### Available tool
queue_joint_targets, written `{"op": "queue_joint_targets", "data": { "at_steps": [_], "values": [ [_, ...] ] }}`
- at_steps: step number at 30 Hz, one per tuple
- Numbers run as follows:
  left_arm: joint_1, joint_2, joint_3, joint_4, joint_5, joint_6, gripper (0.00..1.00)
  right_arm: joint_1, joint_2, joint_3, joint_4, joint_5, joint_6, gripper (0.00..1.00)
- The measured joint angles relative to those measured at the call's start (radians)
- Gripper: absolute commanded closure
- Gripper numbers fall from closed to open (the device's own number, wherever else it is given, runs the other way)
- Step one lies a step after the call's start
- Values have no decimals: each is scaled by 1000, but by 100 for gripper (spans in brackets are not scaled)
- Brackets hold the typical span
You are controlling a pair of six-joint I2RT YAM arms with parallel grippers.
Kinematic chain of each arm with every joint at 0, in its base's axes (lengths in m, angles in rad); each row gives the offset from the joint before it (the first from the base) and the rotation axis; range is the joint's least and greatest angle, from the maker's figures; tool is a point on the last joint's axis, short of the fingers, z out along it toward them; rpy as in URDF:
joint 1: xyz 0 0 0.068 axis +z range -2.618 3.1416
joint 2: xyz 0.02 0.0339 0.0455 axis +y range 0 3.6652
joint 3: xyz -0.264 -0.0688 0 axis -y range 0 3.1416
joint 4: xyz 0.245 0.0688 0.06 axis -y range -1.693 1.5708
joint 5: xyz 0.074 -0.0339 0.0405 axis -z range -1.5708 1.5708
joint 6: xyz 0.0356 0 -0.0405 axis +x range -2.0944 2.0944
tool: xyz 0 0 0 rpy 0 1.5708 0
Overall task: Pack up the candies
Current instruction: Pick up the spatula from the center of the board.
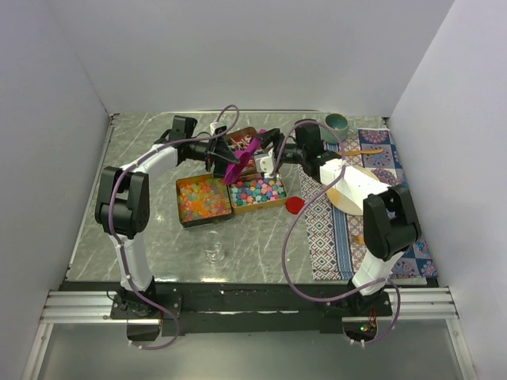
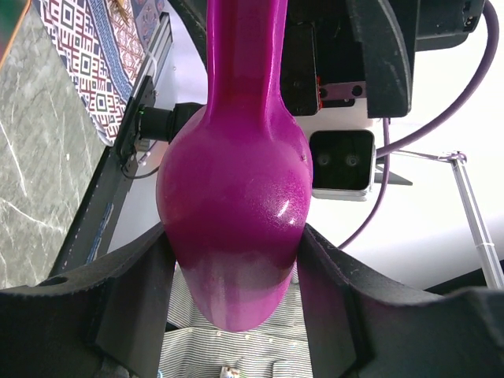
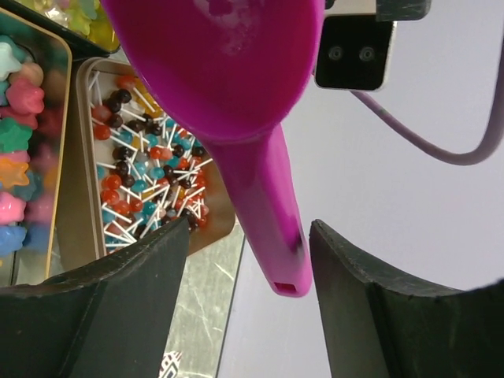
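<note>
Candies [image 1: 203, 198] lying loose in open tins [image 1: 178, 202].
Orange-red jelly bits [image 1: 198, 204] fill the left one; pastel stars [image 1: 257, 190] fill its neighbour.

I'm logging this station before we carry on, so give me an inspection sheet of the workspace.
Surface: grey marbled table, with a patterned cloth on its right side.
Job's things: orange-yellow jelly candies, pastel candies and lollipops, each in an open metal tin.
Clutter: flat round red lid on the table; teal bowl at the far right.
Grippers: left claw closed on the bowl of the purple plastic scoop; right claw open around its handle.
Cables: purple cables loop over the table.
Surroundings: white walls; grey striped fabric also seen.
</note>
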Motion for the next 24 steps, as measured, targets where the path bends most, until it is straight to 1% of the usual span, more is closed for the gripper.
{"op": "queue_joint_targets", "data": {
  "at_steps": [4, 8, 13, 15, 16, 17, 18, 19, 20, 21, 23, 24],
  "values": [
    [-2, 0, 0, 0, 0, -2, 94, 5, 7, 0, 21, -19, 0, 35],
    [-4, 0, 1, 0, 0, -3, 94, 13, 7, -2, 65, -36, -3, 43],
    [-5, 0, 4, 2, 1, -8, 94, 19, 7, -2, 94, -47, -8, 47],
    [-5, 1, 11, 0, 1, -8, 94, 19, 8, -2, 93, -51, -16, 56],
    [-5, 3, 18, -2, 1, -8, 95, 20, 8, -2, 89, -53, -24, 63],
    [-5, 5, 26, -3, 1, -8, 95, 20, 8, -2, 83, -56, -34, 76],
    [-5, 8, 37, -6, 0, -11, 94, 20, 8, -2, 77, -56, -46, 83],
    [-5, 11, 45, -14, 1, -16, 91, 20, 8, -2, 76, -55, -63, 90],
    [-3, 15, 55, -30, 3, -29, 81, 19, 7, -3, 65, -55, -83, 100],
    [1, 19, 62, -40, 5, -35, 65, 19, 7, -3, 61, -51, -94, 100],
    [5, 37, 82, -71, 12, -26, 56, 19, 6, -5, 56, -37, -97, 100],
    [5, 54, 106, -92, 19, -14, 46, 19, 3, -6, 49, -22, -95, 100]
  ]
}}
